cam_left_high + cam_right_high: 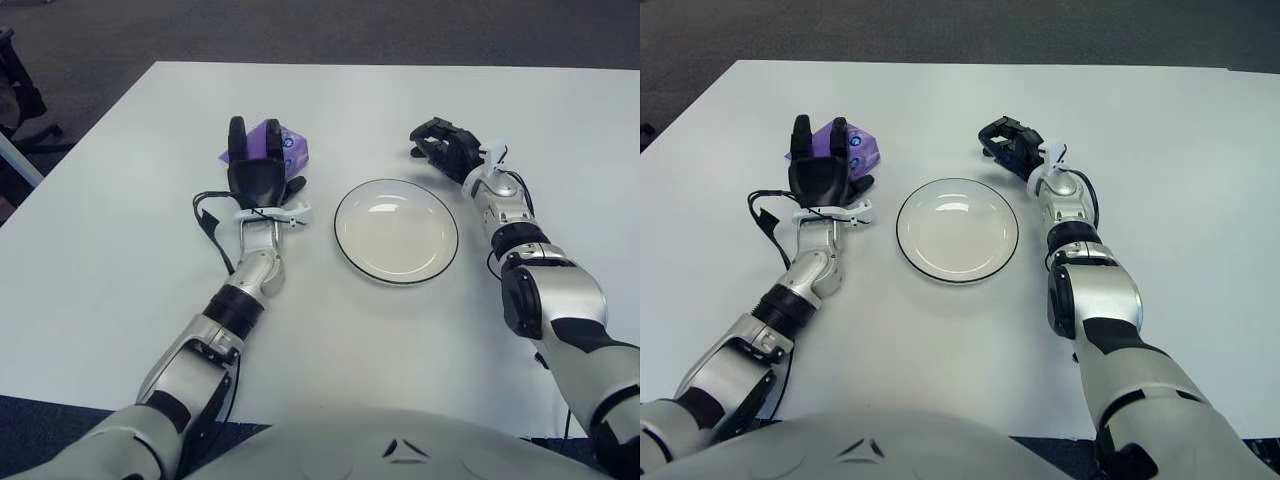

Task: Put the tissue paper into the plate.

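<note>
The left hand (255, 170) stands with its back toward the camera and its dark fingers (238, 135) pointing away up the white table (120, 250), held out open over the purple tissue paper pack (282, 146), which shows just beyond and to the right of the fingertips and seems to lie on the tabletop, though that is hard to tell. To the right of this hand, apart from it, lies the white plate (396, 230) with a dark rim, with nothing in it. Beyond the plate's far right edge, close to the rim but not touching it, is the right hand (445, 147), its fingers curled loosely and holding nothing
</note>
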Controlling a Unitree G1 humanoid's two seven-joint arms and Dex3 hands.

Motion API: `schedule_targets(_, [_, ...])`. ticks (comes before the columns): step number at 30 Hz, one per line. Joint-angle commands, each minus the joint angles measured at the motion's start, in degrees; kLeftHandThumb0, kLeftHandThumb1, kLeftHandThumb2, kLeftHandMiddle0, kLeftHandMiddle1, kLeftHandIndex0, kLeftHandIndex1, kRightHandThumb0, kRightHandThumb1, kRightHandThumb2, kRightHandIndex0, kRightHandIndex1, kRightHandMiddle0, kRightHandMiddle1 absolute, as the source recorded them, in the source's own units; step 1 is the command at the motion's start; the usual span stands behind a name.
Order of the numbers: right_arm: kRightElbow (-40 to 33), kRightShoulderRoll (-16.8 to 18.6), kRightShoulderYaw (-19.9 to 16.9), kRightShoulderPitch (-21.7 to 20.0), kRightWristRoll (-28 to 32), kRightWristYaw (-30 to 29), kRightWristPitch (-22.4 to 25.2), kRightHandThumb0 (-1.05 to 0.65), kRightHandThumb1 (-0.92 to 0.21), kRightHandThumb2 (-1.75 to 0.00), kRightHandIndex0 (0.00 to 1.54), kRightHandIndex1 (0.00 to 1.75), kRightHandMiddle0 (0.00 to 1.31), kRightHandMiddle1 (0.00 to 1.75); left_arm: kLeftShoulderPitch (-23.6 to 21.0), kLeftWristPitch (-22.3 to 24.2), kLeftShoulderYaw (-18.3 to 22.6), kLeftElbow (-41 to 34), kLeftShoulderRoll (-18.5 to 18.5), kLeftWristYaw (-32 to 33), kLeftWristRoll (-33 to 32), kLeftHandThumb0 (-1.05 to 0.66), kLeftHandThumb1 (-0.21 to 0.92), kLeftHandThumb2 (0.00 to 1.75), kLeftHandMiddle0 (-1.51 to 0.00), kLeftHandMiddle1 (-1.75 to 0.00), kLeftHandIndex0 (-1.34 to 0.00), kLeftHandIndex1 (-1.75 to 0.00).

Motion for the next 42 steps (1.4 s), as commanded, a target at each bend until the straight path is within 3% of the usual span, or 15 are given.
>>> schedule_targets(1, [1.6, -0.3, 0.5, 3.1, -0.7, -0.3, 2.6, -0.01, -0.92, -0.23, 0.58, 1.37, 0.4, 1.34, -0.4, 0.6, -0.5, 2.6, 0.8, 1.6, -0.3, -1.04, 0.92, 0.82, -0.12, -0.01, -0.22, -0.04])
schedule_targets(13, [1.4, -0.4, 0.6, 3.2, -0.7, -0.2, 2.6, -0.01, -0.92, -0.23, 0.58, 1.37, 0.4, 1.34, -3.7, -1.9, -0.3, 13.7, 0.6, 16.5, -3.5, -1.03, 0.92, 0.73, -0.13, -0.01, -0.24, -0.04])
schedule_targets(18, [1.4, -0.5, 0.6, 3.1, -0.7, -0.2, 2.7, -0.01, -0.92, -0.23, 0.58, 1.37, 0.4, 1.34, -5.0, -2.8, -0.3, 16.1, 1.0, 18.8, -5.3, -1.01, 0.92, 0.68, -0.26, -0.04, -0.24, -0.03])
schedule_targets(22, [1.5, -0.5, 0.6, 3.1, -0.8, -0.2, 2.6, -0.01, -0.92, -0.23, 0.58, 1.37, 0.4, 1.34, -5.4, -2.7, 0.3, 15.9, 0.9, 15.4, -7.9, -0.97, 0.92, 0.62, -0.48, -0.06, -0.33, -0.05])
schedule_targets(27, [1.5, -0.6, 0.6, 3.0, -0.7, -0.1, 2.6, -0.01, -0.92, -0.23, 0.58, 1.37, 0.4, 1.34, -6.3, -1.5, 3.5, 12.6, 0.2, 2.8, -15.5, -0.93, 0.92, 0.58, -0.68, -0.13, -0.43, -0.08])
schedule_targets(28, [1.6, -0.6, 0.6, 3.0, -0.7, 0.0, 2.6, -0.01, -0.92, -0.23, 0.58, 1.36, 0.4, 1.34, -6.5, -1.0, 3.5, 12.1, 0.3, 1.3, -16.1, -0.92, 0.92, 0.58, -0.67, -0.22, -0.46, -0.08])
schedule_targets(30, [1.6, -0.6, 0.5, 3.0, -0.7, 0.0, 2.6, -0.01, -0.92, -0.23, 0.58, 1.36, 0.4, 1.34, -6.9, -0.4, 3.9, 11.5, 0.5, -0.8, -17.1, -0.9, 0.92, 0.56, -0.53, -0.68, -0.53, -0.07])
schedule_targets(33, [1.6, -0.6, 0.5, 2.9, -0.7, 0.1, 2.5, -0.01, -0.92, -0.23, 0.58, 1.36, 0.39, 1.34, -7.1, 0.3, 4.2, 10.6, 1.0, -3.8, -18.2, -0.87, 0.92, 0.52, -0.43, -0.99, -0.59, -0.08])
schedule_targets(37, [1.7, -0.7, 0.5, 3.0, -0.7, 0.3, 2.3, -0.01, -0.92, -0.23, 0.58, 1.36, 0.39, 1.34, -8.2, -2.0, 5.7, 12.1, 2.5, -7.9, -21.7, -0.83, 0.92, 0.46, -0.4, -1.08, -0.62, -0.12])
schedule_targets(42, [1.6, -0.7, 0.5, 2.9, -0.7, 0.4, 2.2, -0.01, -0.92, -0.23, 0.58, 1.36, 0.4, 1.34, -10.1, -7.7, 8.1, 18.2, 3.9, -8.3, -26.6, -0.78, 0.92, 0.42, -0.48, -1.08, -0.45, -0.61])
